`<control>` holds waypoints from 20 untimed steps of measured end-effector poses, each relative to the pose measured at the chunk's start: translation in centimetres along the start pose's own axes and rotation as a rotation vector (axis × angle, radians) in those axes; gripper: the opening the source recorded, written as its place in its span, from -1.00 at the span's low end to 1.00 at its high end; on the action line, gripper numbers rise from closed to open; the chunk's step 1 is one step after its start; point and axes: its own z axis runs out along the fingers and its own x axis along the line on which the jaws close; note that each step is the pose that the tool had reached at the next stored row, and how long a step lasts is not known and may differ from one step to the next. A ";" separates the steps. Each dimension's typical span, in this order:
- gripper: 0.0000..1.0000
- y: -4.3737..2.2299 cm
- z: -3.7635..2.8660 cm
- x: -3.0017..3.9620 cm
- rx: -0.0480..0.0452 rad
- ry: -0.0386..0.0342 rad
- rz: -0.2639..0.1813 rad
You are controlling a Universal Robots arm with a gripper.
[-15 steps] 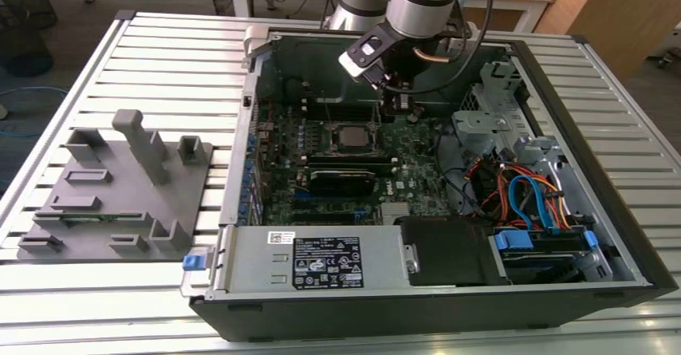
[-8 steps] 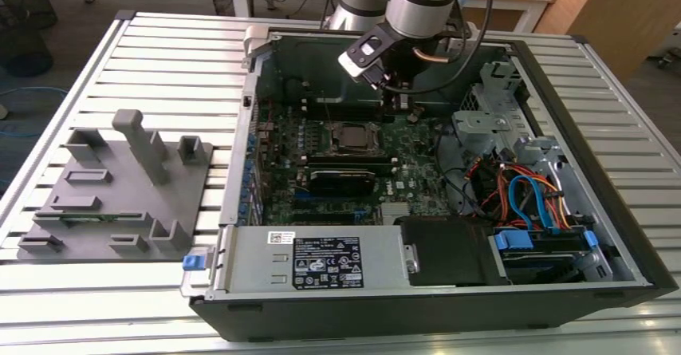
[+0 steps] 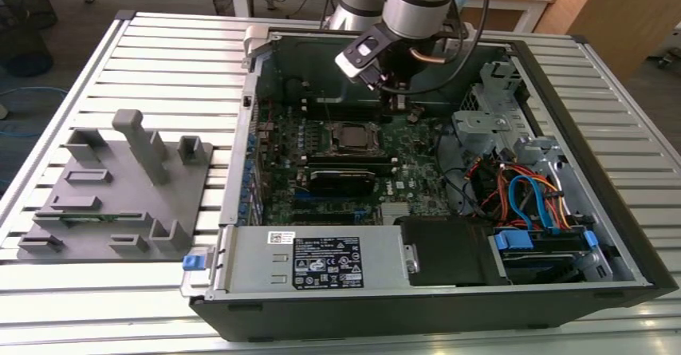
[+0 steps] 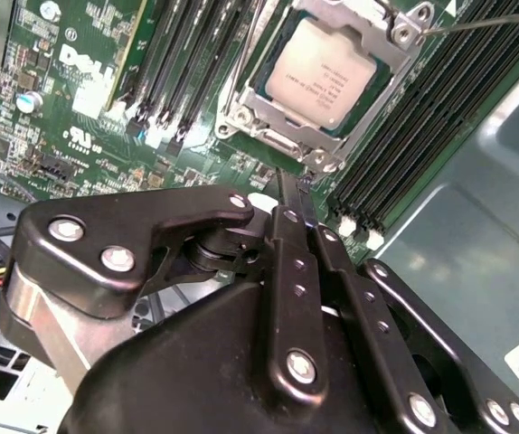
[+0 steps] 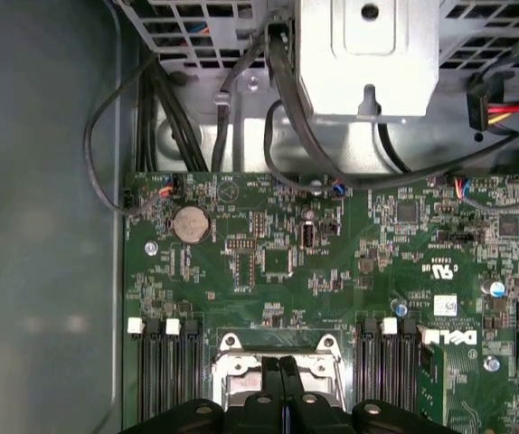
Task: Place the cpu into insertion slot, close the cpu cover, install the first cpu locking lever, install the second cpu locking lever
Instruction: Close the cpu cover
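Arm [image 3: 415, 4] is over the open computer case [image 3: 639, 259] on the slatted counter [image 3: 159, 52], upper centre of the exterior view. The pincer [image 4: 292, 192] is narrow, tips pressed together, nothing held. It hangs just beside a corner of the insertion slot [image 3: 331, 136], which sits mid-way across the green board [image 3: 410, 143].

The cpu [image 4: 321, 70] is in the slot, silver lid up. The cpu cover [image 4: 273, 136] looks flat down around it, so I'd put this at the lever stage. One wire lever [image 4: 249, 54] runs along the socket side next to the memory slots [image 4: 183, 63]. The other wire lever [image 4: 490, 21] juts out from the far corner. Can't tell whether either is hooked.

Doing it well, my take:
- Push on the wire only, down then sideways under its catch, slowly.
- Keep the tips off the cpu lid and the memory slots.
- Watch the cover: if it lifts, the lever isn't seated.

Writing: white lettering [image 4: 83, 63] on the board, faint print on the cpu lid, and a printed label [image 3: 324, 261] on the power supply box [image 3: 255, 271]. Nothing I'd quote.
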 end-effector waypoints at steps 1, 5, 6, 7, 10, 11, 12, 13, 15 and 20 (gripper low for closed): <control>-0.80 -0.15 0.04 0.00 0.0000 0.0001 0.000; -0.80 -0.56 0.16 -0.01 0.0000 -0.0001 0.000; -0.80 -0.67 0.18 -0.01 0.0000 -0.0001 0.000; -0.80 -0.75 0.20 -0.01 0.0000 0.0000 0.000; -0.80 -0.79 0.25 -0.03 -0.0001 0.0001 0.000; -0.80 -0.82 0.27 -0.05 -0.0001 0.0001 0.000; -0.80 -0.84 0.29 -0.10 0.0000 0.0000 0.000; -0.80 -0.87 0.32 -0.17 0.0000 0.0001 0.000; -0.80 -0.99 0.36 -0.27 -0.0001 0.0002 0.000; -0.80 -1.67 0.51 -0.37 0.0000 0.0010 0.000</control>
